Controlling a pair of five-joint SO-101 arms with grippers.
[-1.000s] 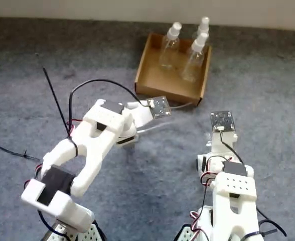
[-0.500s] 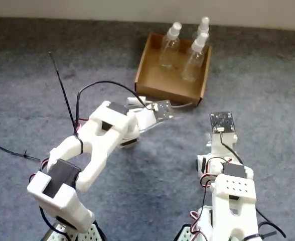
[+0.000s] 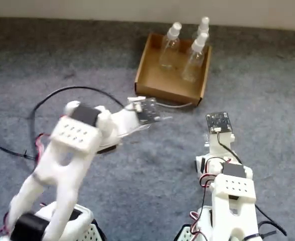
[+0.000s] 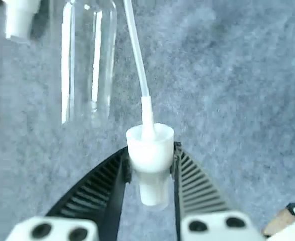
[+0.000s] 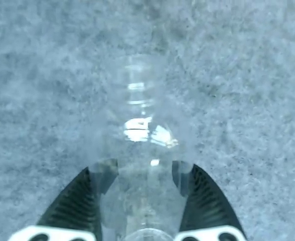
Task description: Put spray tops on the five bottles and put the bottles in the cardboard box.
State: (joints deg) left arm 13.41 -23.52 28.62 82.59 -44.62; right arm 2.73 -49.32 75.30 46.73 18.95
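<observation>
Three capped bottles [image 3: 170, 47] stand upright in the cardboard box [image 3: 160, 84] at the far side of the grey tabletop [image 3: 258, 90], each with a white sprayer on its neck. From above, my left arm [image 3: 72, 140] stretches diagonally toward the box's near wall, with its wrist just short of the cardboard. A thin dip tube [image 3: 180, 105] from a loose spray top runs along that wall. My right arm [image 3: 232, 191] sits well apart from it and points straight ahead, its wrist over bare tabletop on the near side of the box. A black cable tie [image 3: 9, 149] lies on the tabletop off to the outer side of my left arm.

Through my left wrist camera, my left end effector [image 4: 150, 156] is closed on a white spray top [image 4: 148, 138], one ribbed finger pressed to each side of its collar. Its dip tube runs straight away from me over the tabletop. Near the tube, but not touching it, a loose bottle [image 4: 87, 60] lies clear and uncapped-looking on its side, roughly parallel to the tube. A second spray top [image 4: 19, 20] shows at the frame's edge beyond that bottle.

Through my right wrist camera, my right end effector [image 5: 141, 169] is clamped round a held bottle [image 5: 137, 120] of clear plastic. Both black fingers [image 5: 82, 201] sit tight against its sides, and its body reaches away from me above the tabletop. I cannot tell whether it touches the surface.
</observation>
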